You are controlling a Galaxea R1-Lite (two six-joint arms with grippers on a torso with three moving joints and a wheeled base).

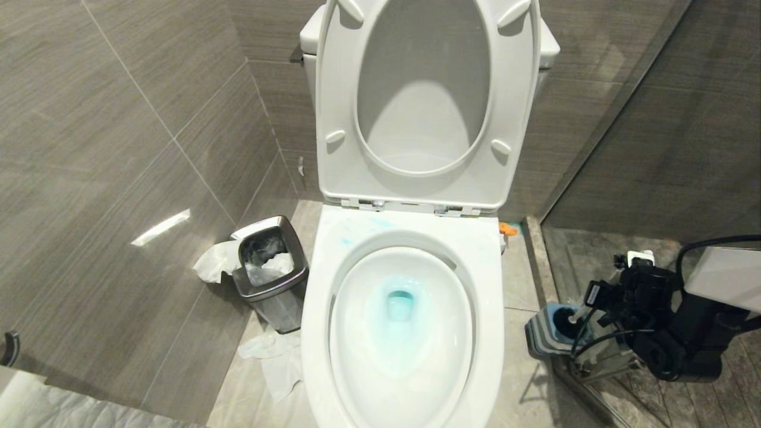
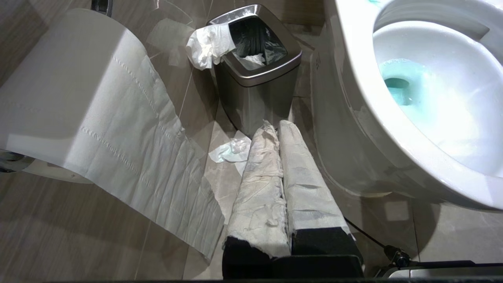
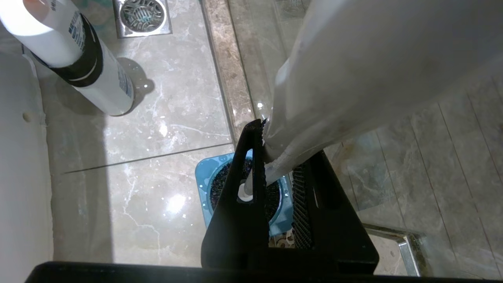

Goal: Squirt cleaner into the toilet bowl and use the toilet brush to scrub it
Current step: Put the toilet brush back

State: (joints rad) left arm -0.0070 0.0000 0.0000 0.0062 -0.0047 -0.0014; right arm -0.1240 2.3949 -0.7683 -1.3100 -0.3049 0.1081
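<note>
The job looks done to me: the cleaner [image 1: 399, 309] already tints the water turquoise at the bottom of the bowl [image 1: 333, 333], and some pale blue streaks lie on the back rim under the raised seat [image 1: 416, 178]. The scrubbing is done too, as far as I can judge. I have the right gripper [image 3: 275, 177] low on the floor to the right of the toilet, with its fingers [image 3: 251, 173] nearly closed on the white handle of the brush [image 3: 246, 192]. The black bristle head sits inside the blue holder [image 3: 204, 173], so the brush is back in its place and only has to be let go. The left gripper [image 2: 279, 129] hangs on the other side near the floor, its paper-wrapped fingers [image 2: 261, 177] pressed together and holding nothing. Around me there is a steel bin [image 1: 270, 279] with tissue hanging out, more tissue on the floor, and a hanging strip of toilet paper [image 2: 129, 129] close to the left arm. On the right side a white bottle [image 3: 78, 59] stands beside the toilet base, near a floor drain [image 3: 142, 15]. A stone curb and a glass partition run just beside the holder, so I think the release needs care there.
</note>
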